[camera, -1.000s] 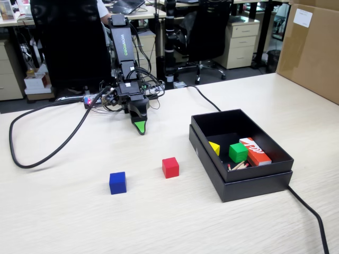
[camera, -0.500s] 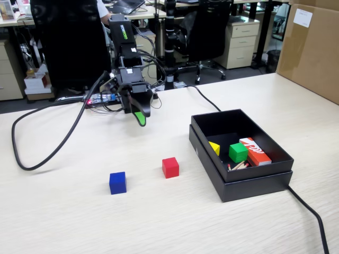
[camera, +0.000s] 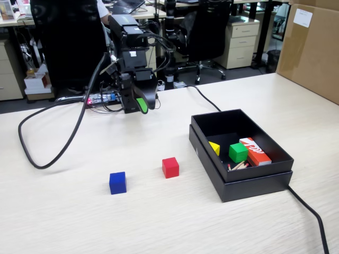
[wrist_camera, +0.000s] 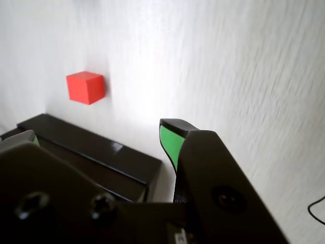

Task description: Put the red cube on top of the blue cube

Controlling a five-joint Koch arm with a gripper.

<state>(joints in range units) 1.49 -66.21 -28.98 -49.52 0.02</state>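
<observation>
Red cube [camera: 170,167] alone on desk [camera: 159,222], near blue cube [camera: 117,182]; jaws parted, empty, raised; risk: off-centre descent nudging it.

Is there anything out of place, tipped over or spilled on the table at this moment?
Nothing stands out. The red cube and the blue cube sit flat and apart on the table; the black box holds its pieces, nothing spilled.
</observation>
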